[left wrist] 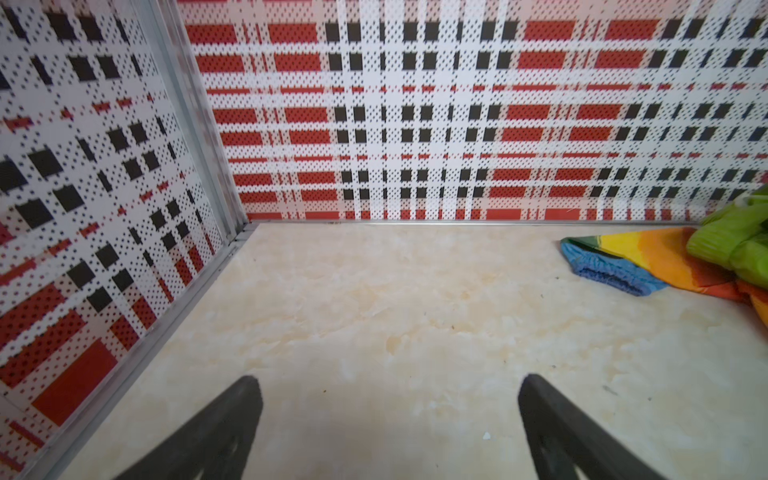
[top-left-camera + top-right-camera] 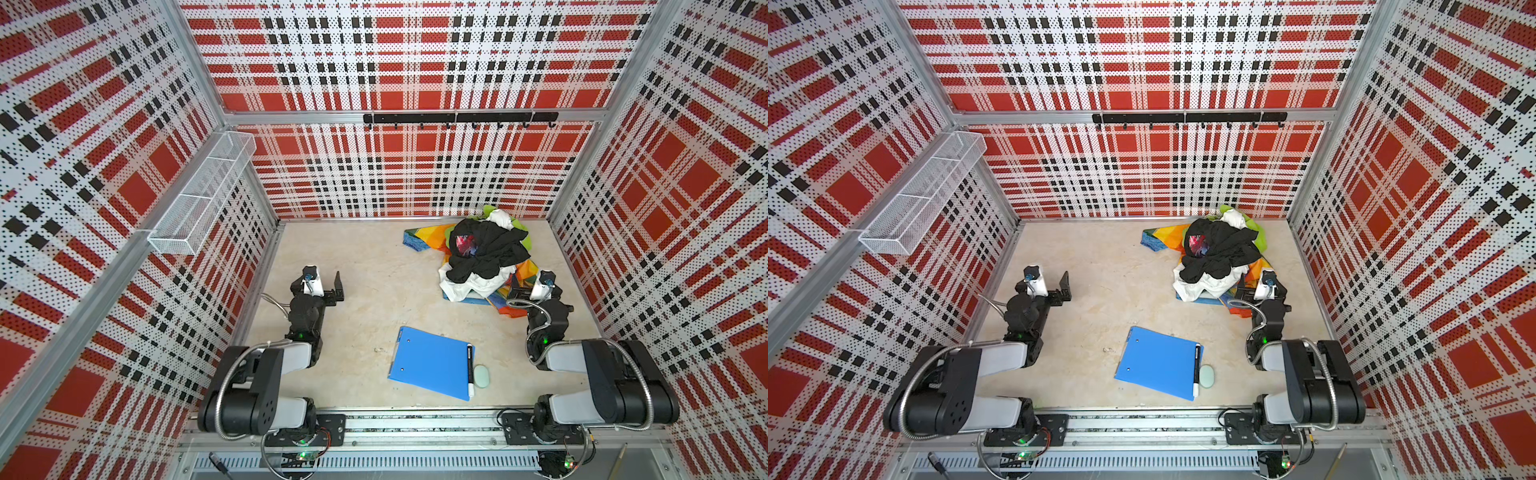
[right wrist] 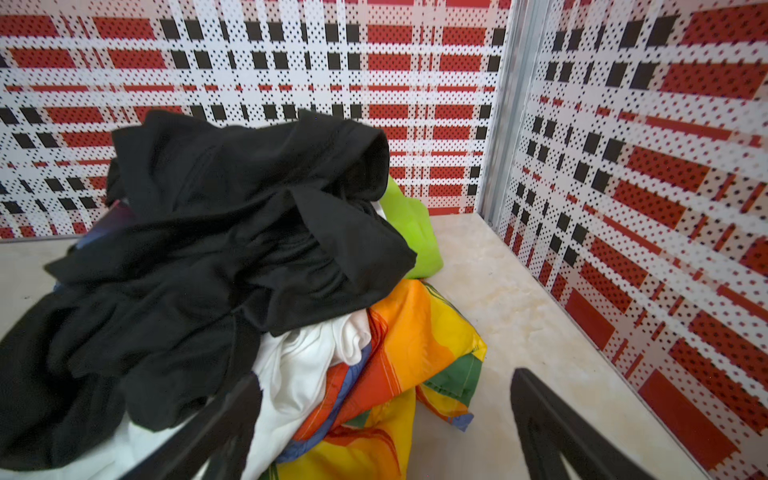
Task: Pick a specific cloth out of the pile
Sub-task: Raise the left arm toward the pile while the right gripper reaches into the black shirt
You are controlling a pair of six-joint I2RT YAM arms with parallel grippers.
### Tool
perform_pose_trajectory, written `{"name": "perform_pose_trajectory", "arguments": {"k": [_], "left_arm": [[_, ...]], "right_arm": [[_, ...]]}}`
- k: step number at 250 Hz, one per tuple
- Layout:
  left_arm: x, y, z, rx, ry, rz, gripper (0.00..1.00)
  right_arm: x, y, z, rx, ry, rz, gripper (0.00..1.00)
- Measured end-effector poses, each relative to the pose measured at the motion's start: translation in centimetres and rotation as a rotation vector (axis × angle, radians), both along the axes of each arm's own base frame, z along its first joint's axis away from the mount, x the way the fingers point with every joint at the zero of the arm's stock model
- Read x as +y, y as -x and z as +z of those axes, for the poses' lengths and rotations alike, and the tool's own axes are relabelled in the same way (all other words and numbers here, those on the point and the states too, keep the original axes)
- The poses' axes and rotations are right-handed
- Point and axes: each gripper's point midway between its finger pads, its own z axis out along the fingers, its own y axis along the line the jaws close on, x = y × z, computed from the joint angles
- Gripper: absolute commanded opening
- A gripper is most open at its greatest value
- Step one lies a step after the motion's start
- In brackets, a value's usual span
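- Blue clipboard with marker lies lower centre in a top view, well apart from the pile. No bearing on the pick.
- Left gripper, mid-left in both top views: jaws wide, nothing between them, bare tabletop beneath.
- Right gripper, right of centre in both top views: jaws wide, nothing held, poised just beside the pile's near edge.
- The cloth sits at the bottom of the pile. An orange-yellow fold shows at lower centre of the right wrist view, beneath the white cloth and black garment.
- Judgement: one finger looks lined up over white. Shift toward the bare fold so only rainbow is pinched.
- Judgement: thin, shiny fabric will likely slip. Bite deep on a doubled fold, then draw out low and slow so the upper layers slide off.
- Lime-green cloth lies behind; not the target.
- Farthest: the blue-hemmed corner pokes out at the pile's upper left in both top views, a possible second hold for the left gripper.
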Motion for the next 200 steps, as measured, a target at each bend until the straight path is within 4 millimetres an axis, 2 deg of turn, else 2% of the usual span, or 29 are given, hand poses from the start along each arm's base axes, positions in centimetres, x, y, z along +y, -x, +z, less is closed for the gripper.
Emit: {"name": "perform_pose_trajectory", "arguments": {"k": [37,56,95,133,163,200], "left_arm": [[-1.3,0.2,4.0,-0.059,0.046,-0.031,0.99],[-2.8,0.1,6.5,-0.089,0.071,-0.073,0.99],[-6.9,0.3,11.8,-0.139,0.134,-0.189,0.99],[-11.4,1.1,15.9,-0.142,0.193,-0.317,0.99],[-15.1,1.7,18.0,-0.099,0.203,-0.428,0.99],[-20.2,2.4,19.7,-0.019,0.172,-0.591,0.99]], "right_arm": [[1.1,0.8,2.7,-0.037,-0.003,0.023,1.0],[2.2,0.9,4.7,-0.061,-0.012,0.053,1.0],[3.7,1.0,8.9,-0.098,-0.082,0.107,1.0],[3.8,0.1,11.9,-0.081,-0.179,0.108,1.0],[3.5,-0.6,12.5,-0.037,-0.242,0.077,1.0],[3.2,-1.4,10.9,0.069,-0.293,0.04,1.0]]}}
